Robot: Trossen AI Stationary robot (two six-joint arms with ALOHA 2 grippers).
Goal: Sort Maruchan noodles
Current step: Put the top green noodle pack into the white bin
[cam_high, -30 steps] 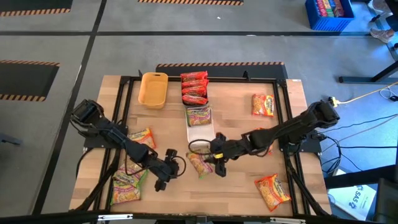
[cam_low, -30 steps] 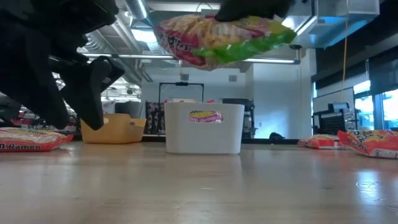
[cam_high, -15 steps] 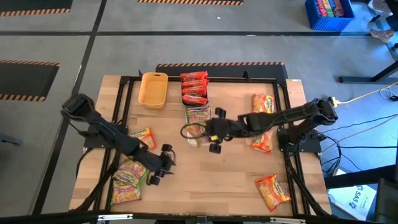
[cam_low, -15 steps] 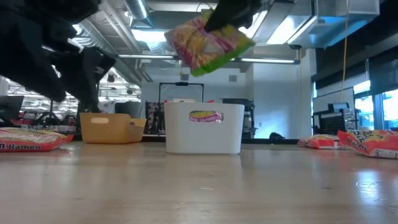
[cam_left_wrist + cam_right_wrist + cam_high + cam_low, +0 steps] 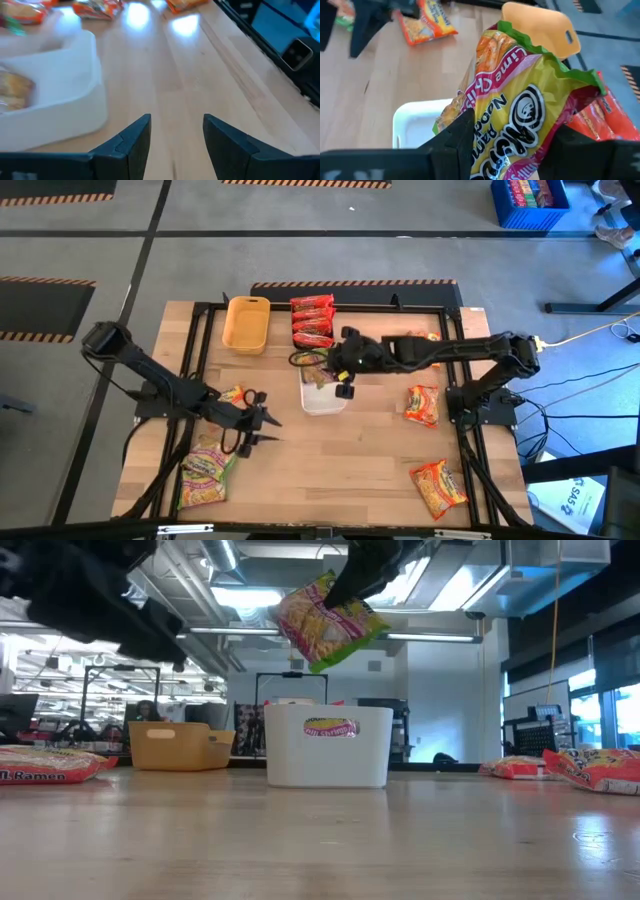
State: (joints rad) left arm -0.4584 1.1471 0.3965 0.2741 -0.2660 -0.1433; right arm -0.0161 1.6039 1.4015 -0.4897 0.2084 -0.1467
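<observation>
We see the right gripper (image 5: 352, 588) clenched on a crinkly green-pink plastic noodle packet (image 5: 325, 622) above the white plastic oblong tray (image 5: 327, 745), its long axis tilted, lower end pointing toward the tray. The left gripper (image 5: 172, 135) hovers released, empty, near the tray.

R tool (image 5: 343, 374) clamped, arm outstretched; L tool (image 5: 172, 137) open, low.

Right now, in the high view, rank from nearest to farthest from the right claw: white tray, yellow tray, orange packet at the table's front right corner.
1. White tray, directly beneath the right claw.
2. Yellow tray, back left.
3. Orange packet, front right corner.
</observation>
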